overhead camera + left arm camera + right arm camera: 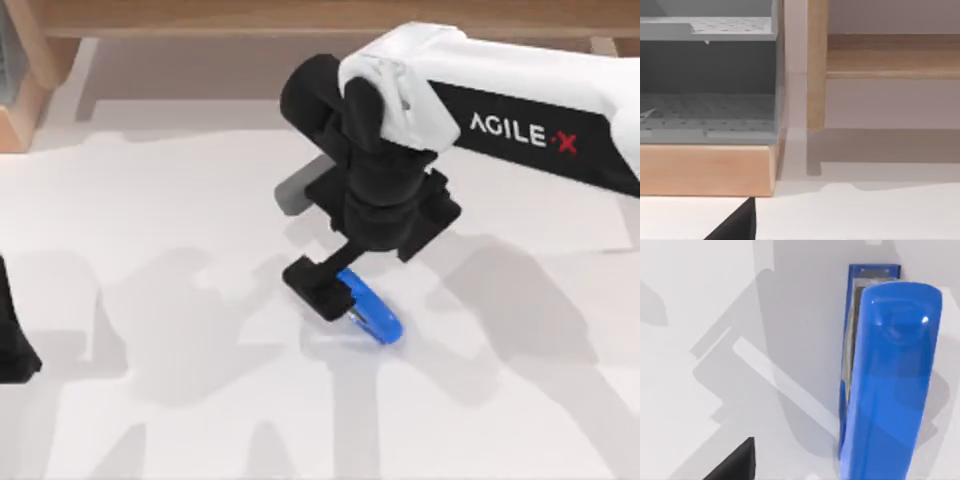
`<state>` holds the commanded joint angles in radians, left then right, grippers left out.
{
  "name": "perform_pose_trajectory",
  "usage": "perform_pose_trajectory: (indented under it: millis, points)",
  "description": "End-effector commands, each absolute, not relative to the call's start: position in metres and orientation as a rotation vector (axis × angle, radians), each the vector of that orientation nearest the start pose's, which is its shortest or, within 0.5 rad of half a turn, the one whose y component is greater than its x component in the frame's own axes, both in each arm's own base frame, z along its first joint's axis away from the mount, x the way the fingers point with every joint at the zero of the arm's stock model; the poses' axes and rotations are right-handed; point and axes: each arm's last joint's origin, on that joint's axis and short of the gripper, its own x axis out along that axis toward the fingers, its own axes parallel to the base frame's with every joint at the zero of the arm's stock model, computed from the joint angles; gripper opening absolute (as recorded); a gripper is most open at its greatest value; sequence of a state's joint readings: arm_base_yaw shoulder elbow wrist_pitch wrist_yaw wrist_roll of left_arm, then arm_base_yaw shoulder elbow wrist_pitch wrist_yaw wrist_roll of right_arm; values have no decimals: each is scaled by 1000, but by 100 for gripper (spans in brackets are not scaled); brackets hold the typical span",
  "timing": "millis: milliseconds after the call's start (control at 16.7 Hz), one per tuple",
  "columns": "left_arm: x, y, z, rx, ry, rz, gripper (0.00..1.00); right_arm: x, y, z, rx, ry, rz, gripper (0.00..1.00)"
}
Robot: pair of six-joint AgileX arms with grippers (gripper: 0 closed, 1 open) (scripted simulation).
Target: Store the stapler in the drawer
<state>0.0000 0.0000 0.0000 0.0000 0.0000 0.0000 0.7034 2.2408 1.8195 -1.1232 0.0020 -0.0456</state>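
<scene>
The blue stapler (372, 312) lies slantwise on the white table near the middle, its silver strip showing along one side (890, 380). My right gripper (340, 295) reaches down over the stapler's upper-left end and stands open. One black finger (732, 465) is well clear of the blue body, and the other finger is out of the right wrist view. A grey drawer compartment (707, 110) sits in a wooden-framed cabinet (20, 90) at the far left. My left gripper (12, 345) is parked at the table's left edge, open, facing that cabinet.
A wooden rail and post (816, 65) run along the back of the table (180, 420). The cabinet's wooden base (707, 170) rests on the table at the far left corner.
</scene>
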Motion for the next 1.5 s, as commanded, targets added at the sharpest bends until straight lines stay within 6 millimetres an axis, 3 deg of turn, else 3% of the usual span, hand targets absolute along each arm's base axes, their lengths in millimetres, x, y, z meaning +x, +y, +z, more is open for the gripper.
perform_pose_trajectory:
  millis: [420, 780, 1020, 1500]
  points:
    - [106, -1, 160, 0, 0, 0, 100, 334, 291, 157, -590, 1478, 600, 100]
    - [106, -1, 160, 0, 0, 0, 100, 334, 293, 111, -591, 1474, 603, 100]
    - [106, -1, 160, 0, 0, 0, 100, 334, 293, 108, -592, 1476, 603, 100]
    - [106, -1, 160, 0, 0, 0, 100, 334, 293, 108, -592, 1476, 603, 40]
